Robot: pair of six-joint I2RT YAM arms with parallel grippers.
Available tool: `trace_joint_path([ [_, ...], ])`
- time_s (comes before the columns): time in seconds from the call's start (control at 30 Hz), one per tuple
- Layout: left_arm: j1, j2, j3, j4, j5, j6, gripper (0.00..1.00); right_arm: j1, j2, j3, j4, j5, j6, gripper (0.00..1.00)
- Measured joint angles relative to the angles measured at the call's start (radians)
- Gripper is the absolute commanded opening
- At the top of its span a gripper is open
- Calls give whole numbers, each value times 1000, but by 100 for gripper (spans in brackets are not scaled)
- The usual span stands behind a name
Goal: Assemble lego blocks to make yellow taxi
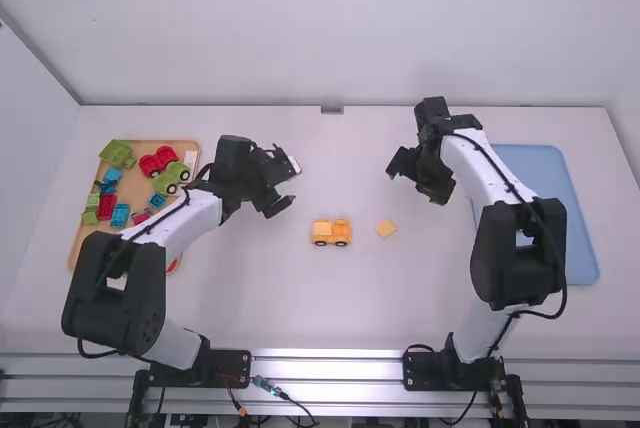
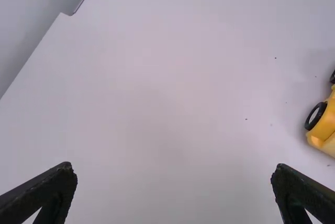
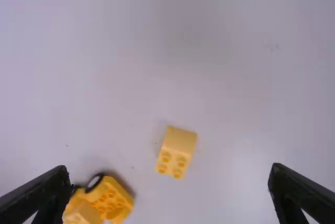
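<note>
- Right jaws: spread wide, nothing between them. Raised over the desk (image 1: 250, 298), robot's right side.
- Left jaws: also wide apart, also empty, robot's left side.
- Loose yellow block (image 3: 176, 152): on the desk, near the right jaws, robot side of them. Four studs at one end, smooth at the other (studs up, handy).
- Yellow taxi body (image 3: 112, 199): on its wheels between the two sets of jaws, robot side of both, just beside the loose block but not touching it.
- Done: a cab block (image 3: 85, 213) sits on the body. Bare studs next to it, so I'd call the build mostly there.
- Left: fit the loose block, presumably on the body. Right jaws look better placed for it.
- Wooden tray (image 1: 165, 141): out left of the left jaws, holds mixed coloured pieces (likely just stock).
- Blue tray (image 1: 545, 173): out right of the right jaws, partly under that arm.
</note>
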Motion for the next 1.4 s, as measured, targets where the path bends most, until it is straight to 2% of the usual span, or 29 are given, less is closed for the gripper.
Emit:
trace_joint_path([
  [0.2, 0, 0, 0, -10, -6, 0, 99, 64, 0, -14, 173, 74, -424, 99],
  [0.37, 0, 0, 0, -48, 14, 12, 99, 102, -4, -82, 224, -78, -842, 99],
  [0.43, 1, 0, 0, -92, 83, 74, 99, 117, -20, -149, 229, -167, -1071, 99],
  [0.53, 1, 0, 0, -123, 172, 156, 99, 121, -35, -205, 250, -227, -1261, 99],
  [0.7, 1, 36, 0, -101, 346, 281, 99, 87, -48, -270, 394, -256, -1493, 99],
  [0.83, 1, 115, 0, -69, 462, 328, 99, 70, -48, -274, 450, -243, -1551, 99],
  [0.93, 1, 161, 0, -83, 542, 390, 99, 68, -50, -274, 416, -275, -1635, 99],
  [1.07, -2, 181, 0, -77, 615, 446, 99, 40, -51, -275, 292, -414, -1860, 99],
  [1.17, -6, 181, 0, -69, 622, 463, 99, -17, -52, -277, 223, -499, -2016, 99],
  [1.4, -8, 181, 0, -73, 615, 449, 99, -136, -60, -357, 254, -594, -2291, 99],
])
